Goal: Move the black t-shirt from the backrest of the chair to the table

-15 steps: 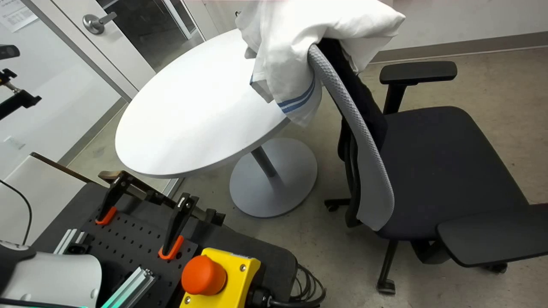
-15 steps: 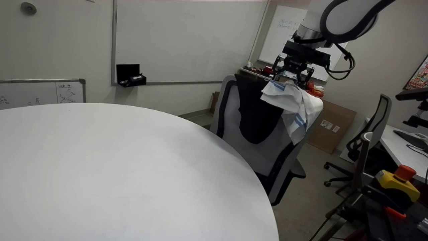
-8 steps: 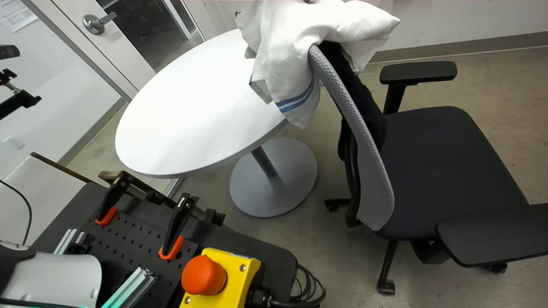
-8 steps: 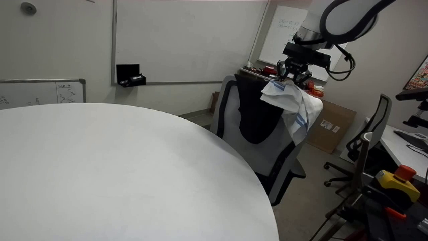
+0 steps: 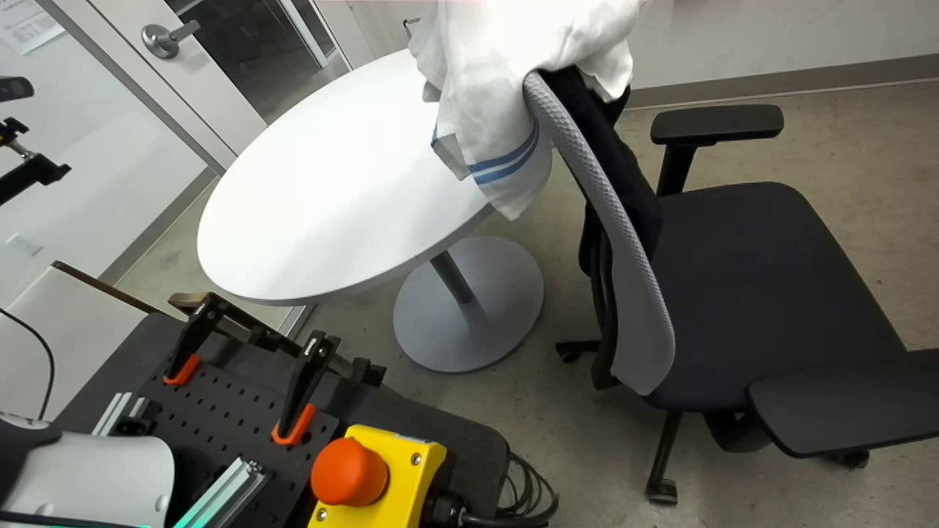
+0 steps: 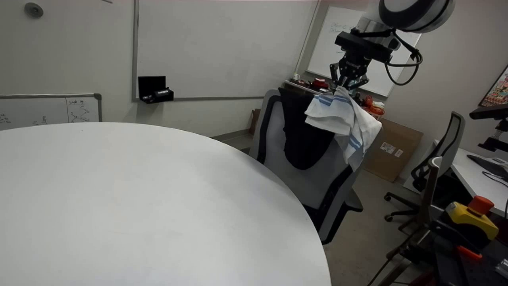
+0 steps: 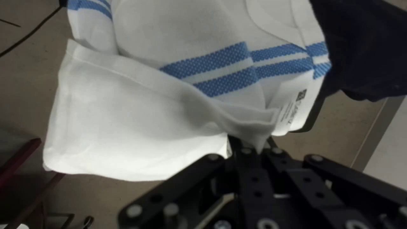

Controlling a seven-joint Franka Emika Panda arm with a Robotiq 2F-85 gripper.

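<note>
The black t-shirt drapes over the backrest of the office chair. Beside it, and partly over it, lies a white cloth with blue stripes. My gripper is above the backrest's top edge, its jaws closed on a pinched fold of that cloth. In the wrist view the fold runs up between the fingertips of the gripper, while the dark t-shirt lies off to the upper right, untouched by the fingers. The white round table stands next to the chair.
The chair's armrests flank its black seat. A dark cart with clamps and a yellow emergency-stop box stands at the near side. A cardboard box and another chair are behind.
My jaws have closed on the white cloth and risen slightly. The cloth's gripped part has been drawn up and its far side pulled in. The black t-shirt hangs nearly as before.
</note>
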